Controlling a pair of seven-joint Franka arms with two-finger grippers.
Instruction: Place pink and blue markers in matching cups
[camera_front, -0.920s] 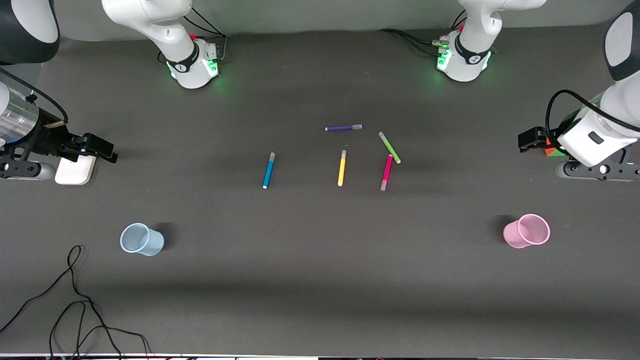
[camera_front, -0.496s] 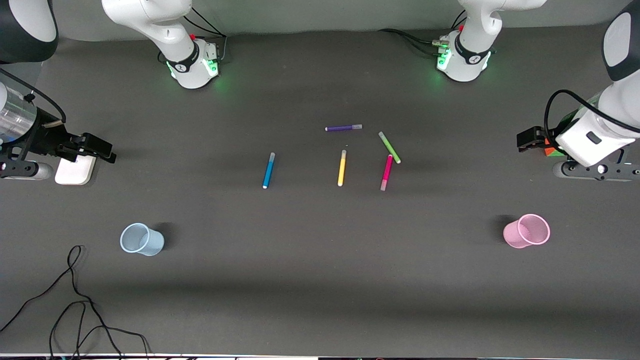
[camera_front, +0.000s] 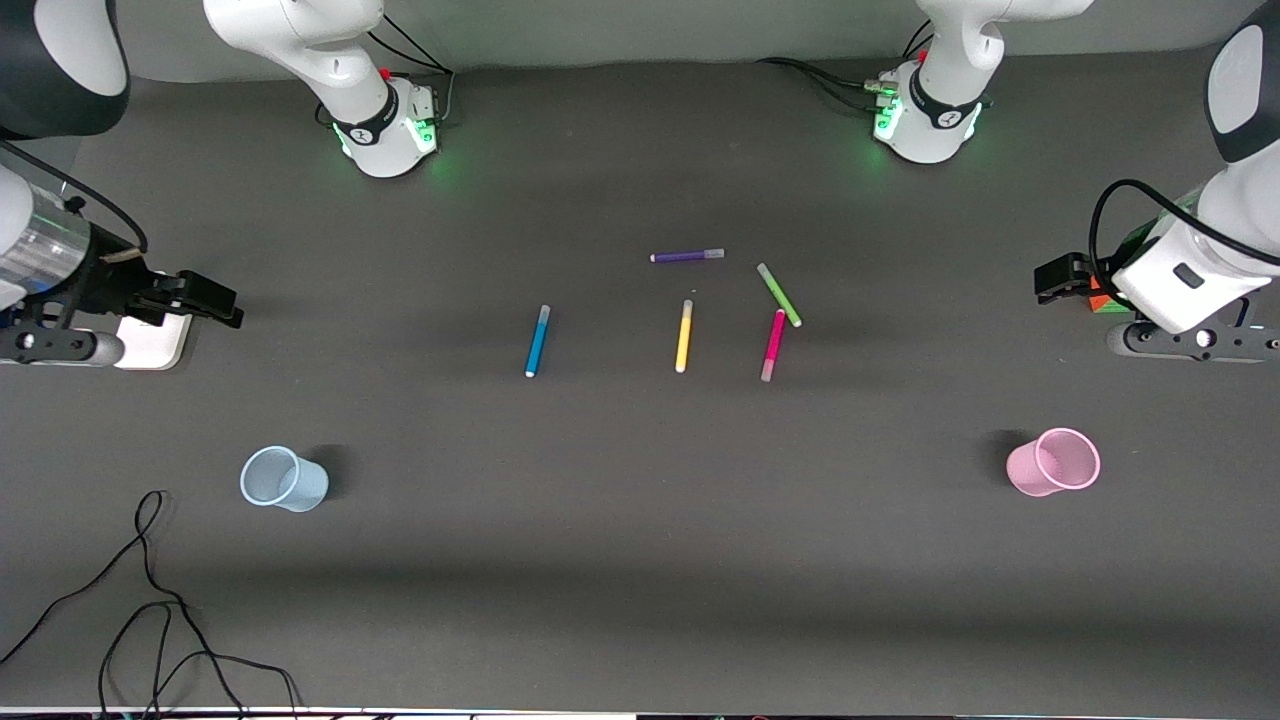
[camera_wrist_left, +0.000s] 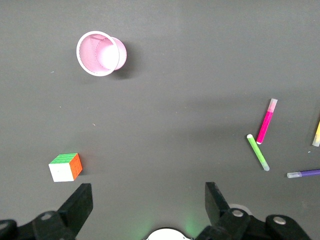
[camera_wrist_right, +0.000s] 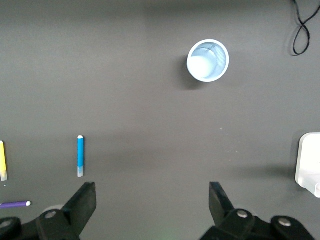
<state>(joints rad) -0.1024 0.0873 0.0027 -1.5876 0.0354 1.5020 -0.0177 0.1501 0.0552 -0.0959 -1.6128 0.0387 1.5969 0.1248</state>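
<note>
On the dark surface (camera_front: 620, 560) mid-way between the arms I see five pens. The blue marker (camera_front: 538, 341) lies flat toward the right arm's end, light cap pointing away from the front camera. The pink marker (camera_front: 773, 345) lies flat toward the left arm's end, pale cap toward the front camera, its other tip just beside the green pen (camera_front: 779, 295); I can't tell if they touch. The yellow pen (camera_front: 684, 336) sits between blue and pink. The purple pen (camera_front: 687, 256) lies crosswise, farther from the front camera than the rest.

The blue cup (camera_front: 283, 479) stands upright toward the right arm's end, nearer the front camera than the pens. The pink cup (camera_front: 1055, 462) stands upright toward the left arm's end, same row. Both hold nothing.

The right claw (camera_wrist_right: 152, 200) hangs spread wide, holding nothing, at its end of the surface, beside a white block (camera_front: 152, 340). The left claw (camera_wrist_left: 148, 204) also hangs spread wide, nothing held, near a colour cube (camera_wrist_left: 65, 166) with green, orange and white faces.

A loose black cable (camera_front: 150, 610) lies at the edge nearest the front camera. No legible writing on pens or cups.
</note>
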